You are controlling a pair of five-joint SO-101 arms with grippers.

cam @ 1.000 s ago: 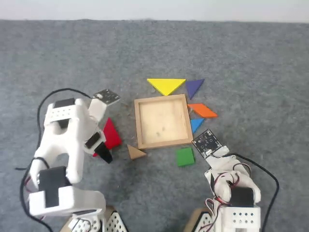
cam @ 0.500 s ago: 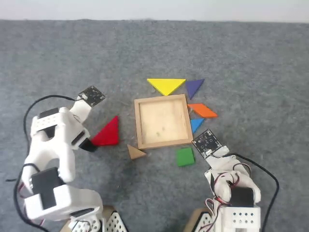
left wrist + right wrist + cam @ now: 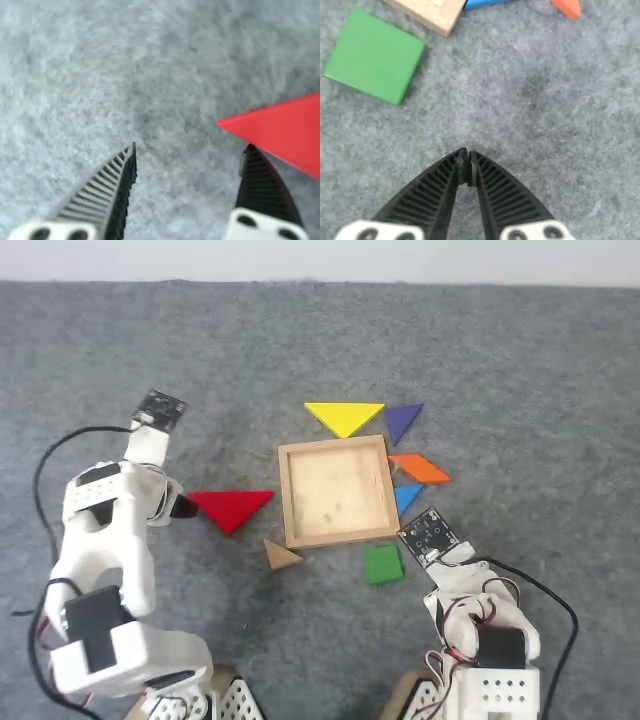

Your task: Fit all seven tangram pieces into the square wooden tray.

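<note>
1. Here, the left gripper (image 3: 190, 146) hangs over the grey carpet (image 3: 500, 360) with its toothed jaws spread wide. The flat red triangle piece (image 3: 280, 132) lies loose just beside one jaw.
2. The right gripper (image 3: 468, 152) has its jaws pressed together, near the green square piece (image 3: 374, 55).
3. The square wooden tray (image 3: 284, 495) lies between the arms. The yellow triangle (image 3: 344, 416), purple triangle (image 3: 403, 420), orange parallelogram (image 3: 420, 468) and blue triangle (image 3: 405, 498) lie around it, and the small tan triangle (image 3: 281, 554) is at its near corner.

High view looks down overall — close wrist views likely share its red triangle (image 3: 228, 508) and green square (image 3: 383, 564).
</note>
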